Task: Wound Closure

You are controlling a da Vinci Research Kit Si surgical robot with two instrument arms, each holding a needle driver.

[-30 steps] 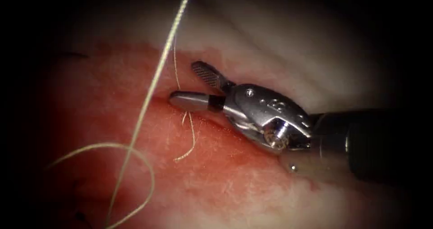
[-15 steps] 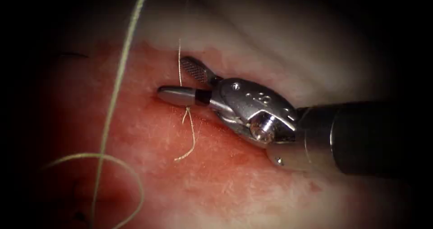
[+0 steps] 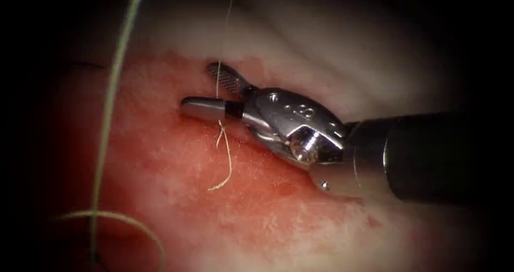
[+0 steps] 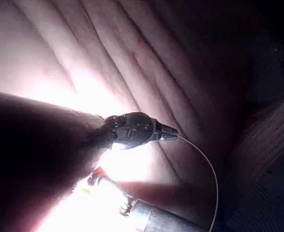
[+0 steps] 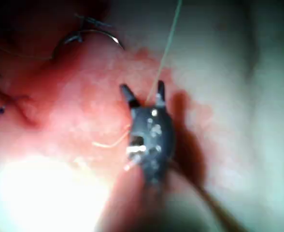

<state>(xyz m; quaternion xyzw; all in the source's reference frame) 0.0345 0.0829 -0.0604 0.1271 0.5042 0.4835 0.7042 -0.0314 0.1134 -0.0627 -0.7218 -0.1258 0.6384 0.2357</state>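
My right tool [image 3: 199, 87] comes in from the right with its jaws open. A thin strand of thread [image 3: 217, 87] passes between them, rising from a knot [image 3: 220, 123] on the tissue [image 3: 257, 208]. A short tail [image 3: 227, 162] hangs below the knot. In the right wrist view the same tool [image 5: 142, 88] stands open around the strand [image 5: 163, 58]. My left tool [image 4: 173, 135] is shut on the thread [image 4: 207, 164], which trails from its tip. A thin curved arc [image 5: 89, 35] lies on the tissue; I cannot tell whether it is the needle or thread.
A thicker run of thread [image 3: 110, 95] crosses the left side from the top down to a loop [image 3: 134, 224]. Red fluid [image 3: 176, 154] covers the tissue around the knot. The right tool's shaft [image 4: 156, 217] shows beneath the left tool.
The right tool has slid left, its open jaws now around the thin strand above the knot. The thicker thread has swung left.
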